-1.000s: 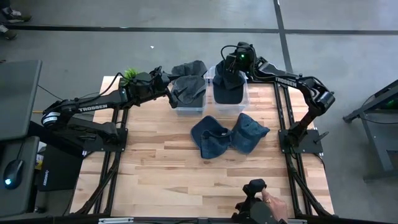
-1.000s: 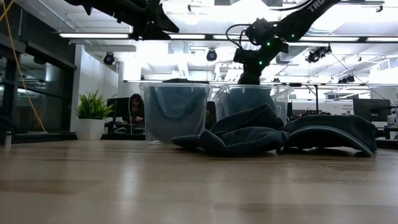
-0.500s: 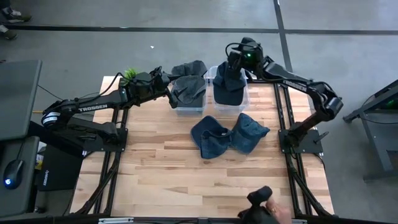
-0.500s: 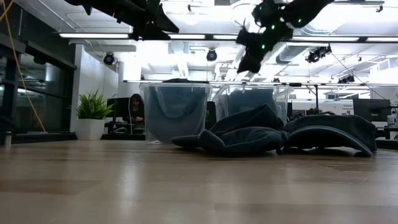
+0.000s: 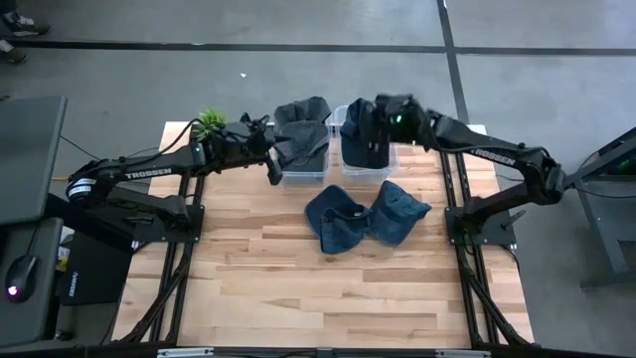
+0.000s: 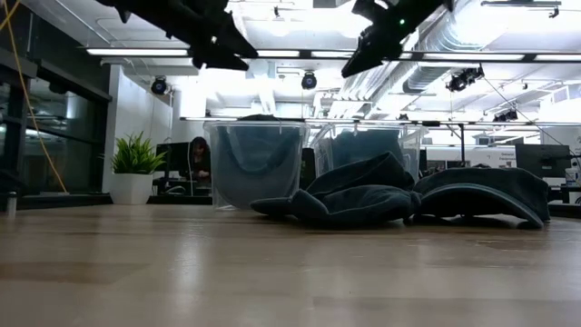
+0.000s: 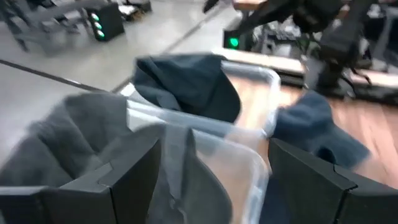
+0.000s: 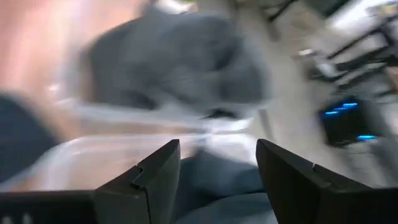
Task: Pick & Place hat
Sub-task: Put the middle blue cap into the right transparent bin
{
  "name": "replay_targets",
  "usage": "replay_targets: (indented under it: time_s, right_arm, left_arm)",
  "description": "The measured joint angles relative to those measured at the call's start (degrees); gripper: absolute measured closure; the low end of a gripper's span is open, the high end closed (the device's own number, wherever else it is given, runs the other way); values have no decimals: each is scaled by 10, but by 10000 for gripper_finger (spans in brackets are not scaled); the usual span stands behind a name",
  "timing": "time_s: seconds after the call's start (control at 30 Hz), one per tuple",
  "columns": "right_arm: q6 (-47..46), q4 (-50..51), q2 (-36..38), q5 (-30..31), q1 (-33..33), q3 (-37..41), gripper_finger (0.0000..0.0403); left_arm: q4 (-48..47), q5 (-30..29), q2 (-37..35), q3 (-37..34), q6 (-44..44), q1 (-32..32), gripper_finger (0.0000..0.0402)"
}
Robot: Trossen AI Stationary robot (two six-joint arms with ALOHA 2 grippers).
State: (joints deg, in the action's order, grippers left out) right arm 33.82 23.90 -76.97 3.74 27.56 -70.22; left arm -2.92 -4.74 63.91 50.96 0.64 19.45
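wooden table [image 5: 258, 268], hats [image 5: 366, 217] well below right tool [image 5: 366, 121]

Even, bright light from above; ceiling strips [image 6: 136, 52] glare white in the low view, arms in silhouette. The near surface [image 6: 272, 272] shows a soft sheen. Right wrist view smears heavily; left wrist view is slightly soft.

1. Front half of table [image 5: 328, 298] bare; free pass.
2. Mid-table: two hats [image 5: 366, 219] touching, block the centre.
3. Back edge: two bins [image 5: 338, 149] side by side, hats inside, both arms above.
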Motion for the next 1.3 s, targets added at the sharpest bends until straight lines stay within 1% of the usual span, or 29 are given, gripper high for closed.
replay_targets:
  time_s: [0.1,0.2,0.33,0.43,0.5,0.6,0.7,0.8,0.9,1.03,1.2,1.3]
  right_arm:
    - [-26,63,3,4,-51,4,206]
    - [-85,112,3,13,-100,19,213]
    - [-173,169,4,47,-165,57,219]
    - [-237,190,6,65,-211,100,217]
    - [-276,186,6,71,-237,130,213]
    - [-324,157,6,89,-268,175,205]
    - [-357,109,6,99,-284,213,193]
    - [-376,45,6,92,-291,247,175]
    - [-379,17,6,97,-293,272,160]
    - [-380,-36,6,96,-287,299,149]
    - [-379,-110,6,81,-286,328,148]
    - [-379,-127,6,82,-283,342,148]
  left_arm:
    - [-28,-5,0,0,0,-22,108]
    - [-53,-7,0,0,-5,-52,108]
    - [-71,-7,0,0,-14,-106,108]
    - [-75,-17,0,0,-22,-154,108]
    - [-72,-38,8,0,-25,-184,108]
    - [-83,-75,21,-1,-29,-226,108]
    - [-71,-112,35,0,-40,-261,108]
    - [-75,-135,57,0,-44,-284,108]
    - [-72,-156,71,0,-55,-295,108]
    - [-59,-159,88,0,-58,-297,108]
    - [-48,-160,94,0,-59,-296,108]
    - [-42,-160,94,0,-59,-296,108]
